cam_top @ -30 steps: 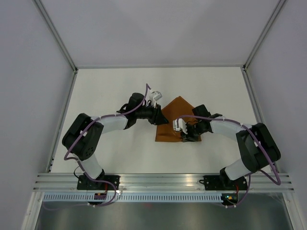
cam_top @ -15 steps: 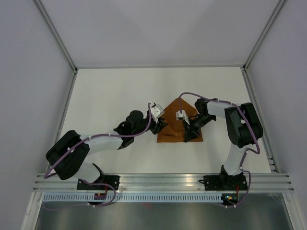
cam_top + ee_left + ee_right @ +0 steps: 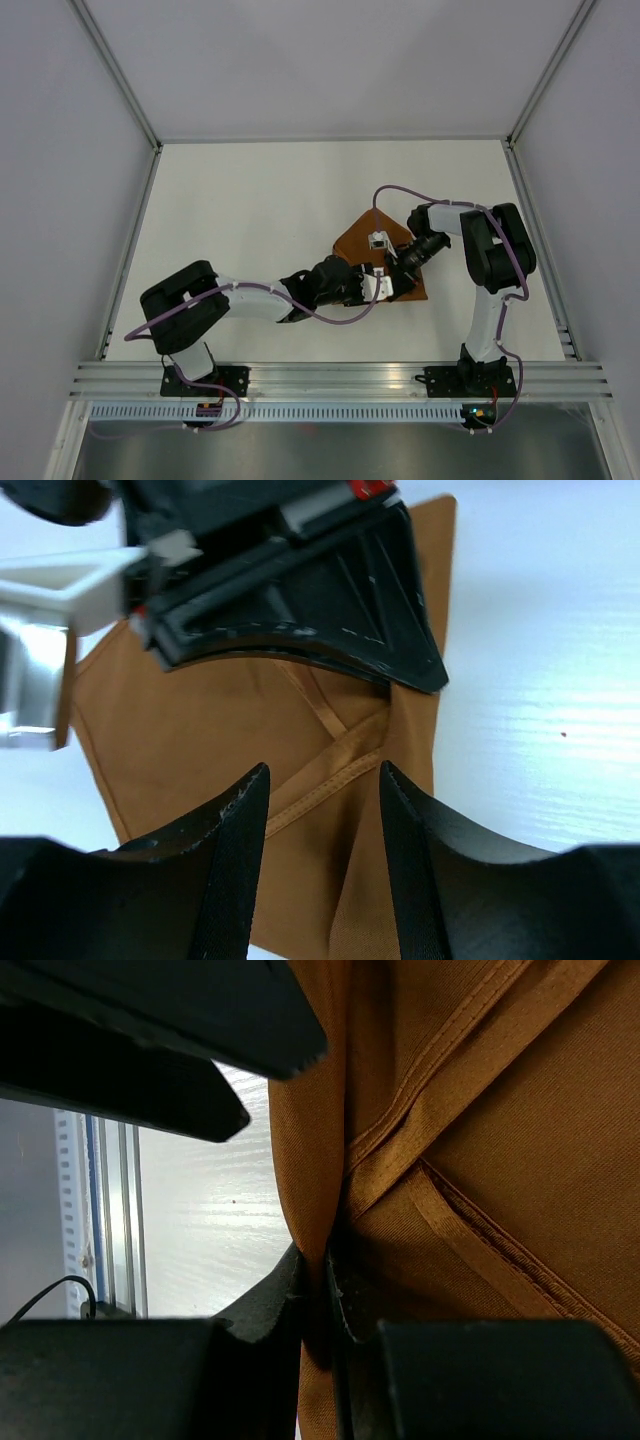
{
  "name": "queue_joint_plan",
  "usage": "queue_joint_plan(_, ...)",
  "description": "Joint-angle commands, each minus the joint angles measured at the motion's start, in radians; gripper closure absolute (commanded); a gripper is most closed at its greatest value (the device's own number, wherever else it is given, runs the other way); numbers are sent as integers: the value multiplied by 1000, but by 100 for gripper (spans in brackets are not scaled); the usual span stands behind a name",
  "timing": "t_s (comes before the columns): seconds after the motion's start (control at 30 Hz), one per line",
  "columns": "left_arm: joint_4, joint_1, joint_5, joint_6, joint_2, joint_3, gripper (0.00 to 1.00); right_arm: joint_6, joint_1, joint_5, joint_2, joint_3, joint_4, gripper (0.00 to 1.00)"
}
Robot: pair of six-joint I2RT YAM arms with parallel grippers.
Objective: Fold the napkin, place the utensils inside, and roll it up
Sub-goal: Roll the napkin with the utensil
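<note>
The white counter (image 3: pixel 250 220) fills the overhead view, with an aluminium rail (image 3: pixel 340 378) along its 6 o'clock edge where both arm bases are bolted.

The left arm (image 3: pixel 240 295) lies low across the counter, reaching from its base at 7 o'clock toward the middle. The right arm (image 3: pixel 490 250) rises from its base at 5 o'clock, then bends back toward 9 o'clock.

The napkin (image 3: pixel 365 238) lies flat on the counter just to the 3 o'clock side of centre. It is folded into a rough triangle, with one corner pointing to 12 o'clock and its wide edge toward 6 o'clock. Both wrists cover its lower half.

The left gripper (image 3: pixel 322 780) sits at the napkin's 6 o'clock edge and is released. In its wrist view the two black fingers (image 3: pixel 235 870) stand apart above the cloth with nothing between them, and hemmed seams (image 3: pixel 335 750) show through the gap.

The right gripper (image 3: pixel 320 1270) comes in from the napkin's 3 o'clock side, just beside the left one. It is clenched on the napkin. Its wrist view shows the fingers nearly together, with a raised fold of orange cloth (image 3: pixel 310 1160) pinched between them beside a stitched hem (image 3: pixel 450 1050).
</note>
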Motion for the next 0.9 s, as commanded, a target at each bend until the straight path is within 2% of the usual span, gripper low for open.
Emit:
queue_joint_plan(0.0,-25,-21,1,123,37,57,46,-61,-10,-10,24,20,-2,82)
queue_joint_plan(0.57,-145,-39,76,119,192,155,44,-53,-19,1,58,32,5,82)
queue_joint_plan(0.87,-266,-15,156,53,194,212,46,-52,-18,3,61,35,1,82)
